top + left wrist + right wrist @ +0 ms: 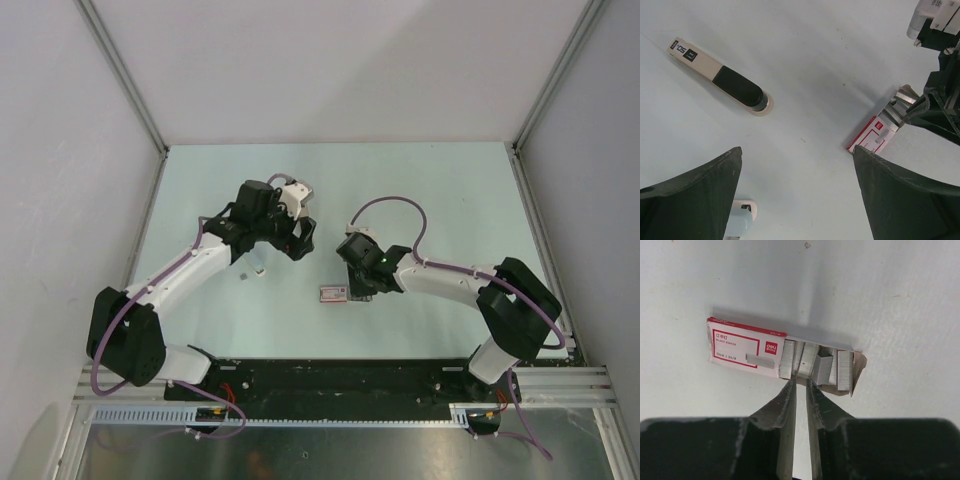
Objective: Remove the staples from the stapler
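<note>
The stapler (720, 75), a slim cream and black bar, lies flat on the table at the upper left of the left wrist view; the left arm hides it in the top view. My left gripper (797, 195) (292, 243) is open and empty above the table. Grey staples (815, 365) lie as strips in the torn end of a red-white packet (740, 345) (333, 293) (872, 135). My right gripper (800, 382) (353, 283) is nearly shut with a thin empty gap, its tips at the edge of the strips.
A pale bluish stapler lies by my left gripper's left finger (690, 200). A tiny dark piece (243, 275) lies beside it. White walls enclose the table (450, 190) at the back and sides.
</note>
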Controlling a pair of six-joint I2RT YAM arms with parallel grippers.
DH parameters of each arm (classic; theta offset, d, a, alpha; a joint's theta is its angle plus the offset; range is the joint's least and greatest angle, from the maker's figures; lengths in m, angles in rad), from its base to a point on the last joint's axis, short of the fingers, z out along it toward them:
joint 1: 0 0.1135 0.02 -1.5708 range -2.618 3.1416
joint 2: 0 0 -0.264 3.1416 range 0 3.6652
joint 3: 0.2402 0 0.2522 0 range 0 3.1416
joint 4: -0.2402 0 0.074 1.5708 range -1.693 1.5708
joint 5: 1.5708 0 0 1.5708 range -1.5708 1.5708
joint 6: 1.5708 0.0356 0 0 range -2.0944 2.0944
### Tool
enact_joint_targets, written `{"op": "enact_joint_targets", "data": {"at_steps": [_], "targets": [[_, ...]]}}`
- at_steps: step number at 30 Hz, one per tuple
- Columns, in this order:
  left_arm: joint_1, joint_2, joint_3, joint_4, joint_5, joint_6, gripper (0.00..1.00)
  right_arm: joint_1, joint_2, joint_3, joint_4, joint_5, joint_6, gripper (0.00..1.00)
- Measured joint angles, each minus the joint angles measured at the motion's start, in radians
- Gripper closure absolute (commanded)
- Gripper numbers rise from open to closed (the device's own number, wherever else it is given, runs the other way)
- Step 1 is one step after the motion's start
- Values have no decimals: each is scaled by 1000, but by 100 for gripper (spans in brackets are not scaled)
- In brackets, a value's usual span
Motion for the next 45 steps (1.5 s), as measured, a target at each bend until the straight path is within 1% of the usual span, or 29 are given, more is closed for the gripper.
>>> {"op": "enact_joint_targets", "data": {"at_steps": [6, 8, 14, 23, 45], "targets": [[-10, 2, -4, 1, -18, 24, 7, -10, -2, 0, -11, 7, 0, 98], [-14, 8, -10, 1, -20, 37, 8, -13, -2, 0, -21, 14, 1, 99], [-23, 32, -32, -5, -37, 64, 9, -21, -8, 0, -48, 29, 1, 100], [-50, 33, -37, -6, -50, 80, 9, -28, -8, 0, -45, 28, 1, 100], [-68, 33, -50, -7, -71, 108, 9, -24, 59, 0, 20, -9, 1, 100]]}}
